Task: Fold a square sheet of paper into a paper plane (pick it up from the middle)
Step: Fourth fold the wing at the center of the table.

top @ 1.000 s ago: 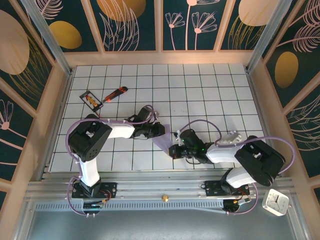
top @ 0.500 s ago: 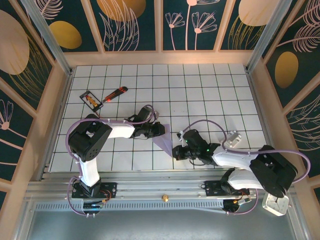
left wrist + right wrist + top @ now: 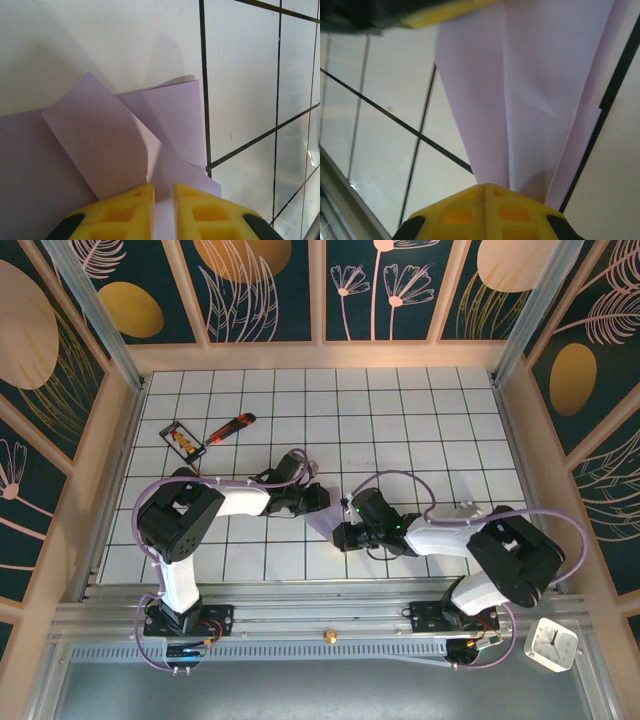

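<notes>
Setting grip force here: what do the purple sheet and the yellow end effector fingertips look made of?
The purple sheet: thin matte paper, seemingly; it holds sharp creases and a curled flap. The yellow fingertips: probably moulded plastic, smooth, slightly glossy, with recessed square pockets.

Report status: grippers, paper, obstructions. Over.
Right gripper shut on the thin pale lavender paper sheet; left gripper part open, sheet between its fingers. Sheet partly folded, between them. Well clear at the back left: red-orange utility knife, small black-framed card.

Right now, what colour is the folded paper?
The paper is pale lavender; left wrist view best.
</notes>
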